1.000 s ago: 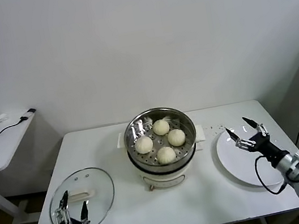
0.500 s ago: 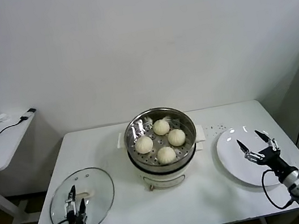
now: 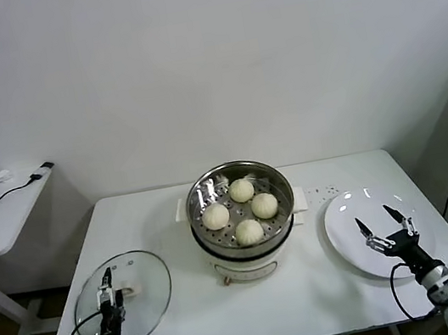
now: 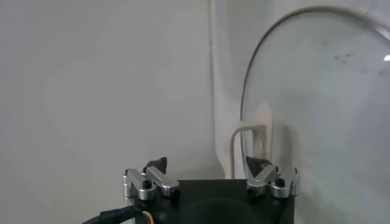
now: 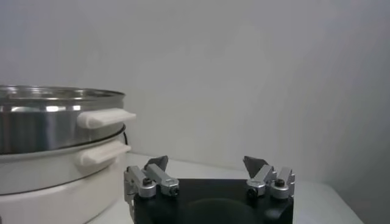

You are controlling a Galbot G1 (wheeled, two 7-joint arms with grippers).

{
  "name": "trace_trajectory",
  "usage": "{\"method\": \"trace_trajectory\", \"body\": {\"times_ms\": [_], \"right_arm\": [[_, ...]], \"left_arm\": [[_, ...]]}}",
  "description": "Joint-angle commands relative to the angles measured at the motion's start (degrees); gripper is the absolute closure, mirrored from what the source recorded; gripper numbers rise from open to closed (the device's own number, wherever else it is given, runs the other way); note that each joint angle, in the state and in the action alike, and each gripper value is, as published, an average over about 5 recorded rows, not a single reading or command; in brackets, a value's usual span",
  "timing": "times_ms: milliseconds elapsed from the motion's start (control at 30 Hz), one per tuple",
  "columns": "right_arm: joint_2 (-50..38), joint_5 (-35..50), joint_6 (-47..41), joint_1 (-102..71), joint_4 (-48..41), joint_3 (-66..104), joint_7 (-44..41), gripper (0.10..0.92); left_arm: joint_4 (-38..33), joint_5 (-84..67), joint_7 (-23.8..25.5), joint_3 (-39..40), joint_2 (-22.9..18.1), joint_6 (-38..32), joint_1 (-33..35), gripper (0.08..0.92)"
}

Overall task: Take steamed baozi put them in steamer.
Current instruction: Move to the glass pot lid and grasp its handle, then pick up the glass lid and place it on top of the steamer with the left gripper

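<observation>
Two hands sit low at the near edge of the white table (image 3: 156,222), one at each end. On the left, the left hand (image 3: 105,284) hangs over the glass lid (image 3: 143,275) that lies flat on the table, its fingers spread apart and gripping nothing. In the middle, well away from both hands and farther back, stands the steamer (image 3: 235,184) on its white pot base, and all four steamed baozi (image 3: 245,210) rest inside the steel basket, close together in a ring. On the right, the right hand (image 3: 383,226) hovers above the white plate (image 3: 346,229), its fingers also wide apart and holding nothing; the steamer lies off to its left, beyond the plate's rim.
</observation>
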Motion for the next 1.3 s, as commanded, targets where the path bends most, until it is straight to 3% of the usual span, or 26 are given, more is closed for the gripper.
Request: {"method": "trace_trajectory", "body": {"times_ms": [33,233,767,1000,1300], "right_arm": [[1.30,-1.90,0.45,-0.52,-0.75,0.54,-0.01,0.203],[1.95,-2.99,1.13,-0.56,-1.69,0.76,-0.69,0.203],[2.76,-4.09,2.42,-1.08,-3.43,2.03,-1.95,0.203],[2.64,-3.86,2.80,-1.02,-4.00,3.03,-2.13,0.203],[2.37,-3.87,3.40,0.49,-5.91,3.61,-2.22,0.203]], "left_arm": [[3.89,-0.65,-0.12,0.06,0.58,1.24,-5.01,0.177],[3.96,-1.48,0.03,0.44,0.72,1.02,-4.09,0.223],[2.07,-5.39,-0.53,0.68,1.35,-0.35,-2.49,0.684],[-7.09,-8.52,-0.96,0.68,3.33,-0.29,1.69,0.845],[-27.48,-12.71,2.16,1.13,10.60,7.26,9.80,0.849]]}}
